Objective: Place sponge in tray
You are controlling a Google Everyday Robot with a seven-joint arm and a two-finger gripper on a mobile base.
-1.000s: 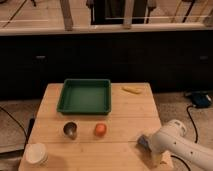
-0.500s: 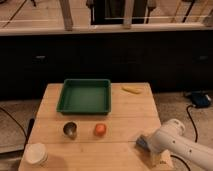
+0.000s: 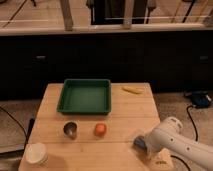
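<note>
Counter (image 3: 125, 107): light wooden top; it carries every item named below; a dark wall panel rises behind it at 12 o'clock.

Tray (image 3: 84, 96): green, rectangular, raised rim; it sits in the far half of the counter, slightly toward 11 o'clock from the counter's middle; its floor looks bare.

Sponge (image 3: 139, 143): a small bluish patch at the near right of the counter, about 5 o'clock from the tray and well apart from it; it lies right at the tip of the white arm, partly covered by it; whether it rests on the wood or is lifted cannot be told.

End effector (image 3: 145, 146): at the low end of the white arm (image 3: 175, 145), down at the counter's 5 o'clock corner, directly over or against the sponge; its state cannot be told from this view, nor whether it grips the sponge.

Metal cup (image 3: 70, 130): small, upright, at 6 o'clock from the tray's left part, near the counter's front half.

Orange ball (image 3: 100, 129): round, just beside the metal cup at its 3 o'clock, apart from it; between the cup and the sponge.

White lidded cup (image 3: 36, 153): at the counter's 7 o'clock corner, well apart from the tray.

Yellow item (image 3: 132, 90): small, elongated, lying flat at 3 o'clock from the tray, near the counter's far right edge; what it is cannot be told.
</note>
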